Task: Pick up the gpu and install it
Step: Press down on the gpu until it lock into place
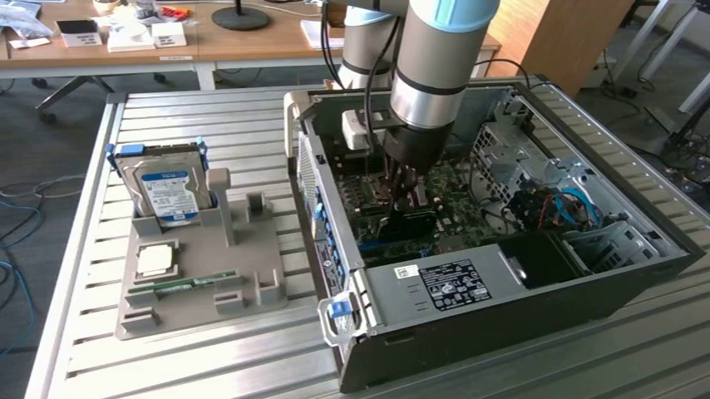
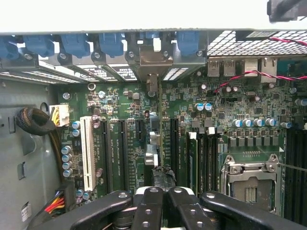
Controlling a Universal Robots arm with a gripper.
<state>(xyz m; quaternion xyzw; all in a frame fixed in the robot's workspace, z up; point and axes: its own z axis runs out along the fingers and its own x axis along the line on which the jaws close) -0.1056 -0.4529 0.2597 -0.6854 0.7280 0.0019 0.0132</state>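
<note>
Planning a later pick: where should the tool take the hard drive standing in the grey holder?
Grip the hard drive by its free upper part, across the two broad faces, coming from above: it stands upright with its lower end sunk in the grey holder.

An open computer case (image 1: 533, 274) lies on a slatted metal table (image 1: 222, 125); beside it, a grey holder tray (image 1: 199, 287) carries an upright hard drive (image 1: 166, 193), a processor (image 1: 155, 261) and a memory stick (image 1: 183, 285).
</note>
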